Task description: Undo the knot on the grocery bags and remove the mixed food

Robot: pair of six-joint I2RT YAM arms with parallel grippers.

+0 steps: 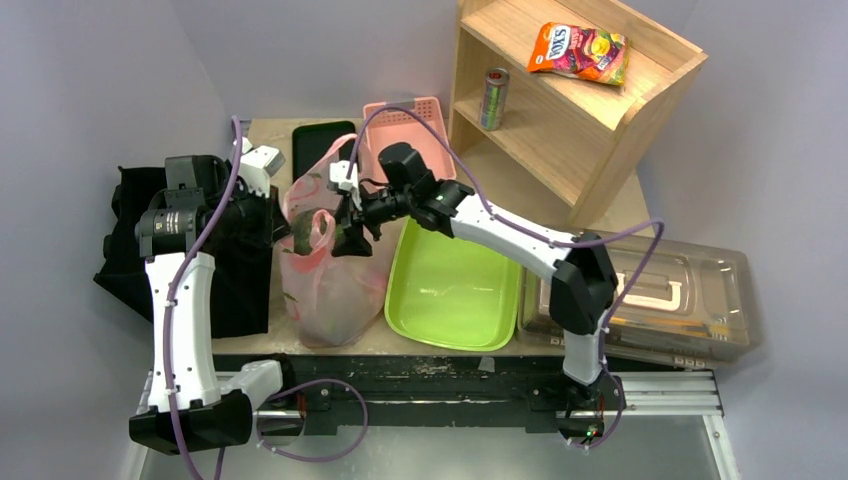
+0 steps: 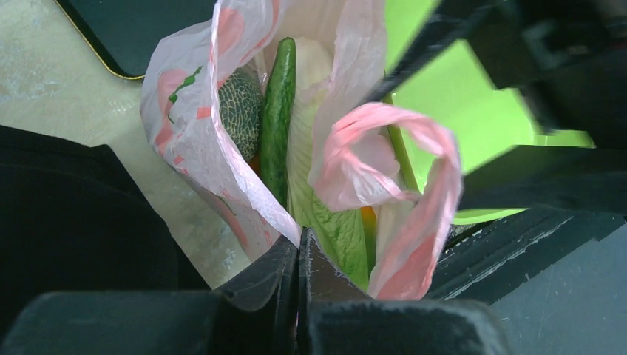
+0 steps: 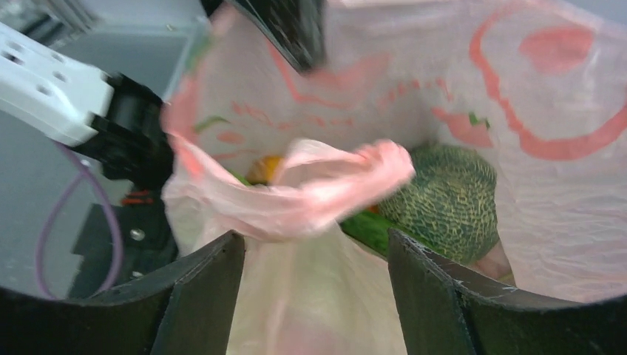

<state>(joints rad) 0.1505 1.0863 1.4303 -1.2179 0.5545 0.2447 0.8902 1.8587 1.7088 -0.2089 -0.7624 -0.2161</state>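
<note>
The pink plastic bag [image 1: 325, 285] stands open between the arms, left of the green tub [image 1: 455, 275]. No tied knot shows; one loop handle [image 2: 392, 163] hangs loose. My left gripper [image 2: 299, 244] is shut on the bag's near rim [image 2: 222, 170] and holds it up. Inside lie a long cucumber [image 2: 277, 118], a netted dark green melon [image 2: 240, 111] and pale cabbage leaves [image 2: 325, 222]. My right gripper [image 3: 314, 251] is open over the bag's mouth, its jaws either side of the loose handle [image 3: 296, 192], with the melon [image 3: 447, 200] just beyond. From above it [image 1: 350, 228] sits over the bag's top.
A pink basket [image 1: 405, 125] and a black tray [image 1: 320, 140] lie behind the bag. A tilted wooden shelf [image 1: 600, 130] holds a striped can [image 1: 494, 98] and a snack packet [image 1: 580, 50]. A clear lidded box [image 1: 680, 290] is at right, a black cloth bag [image 1: 130, 240] at left.
</note>
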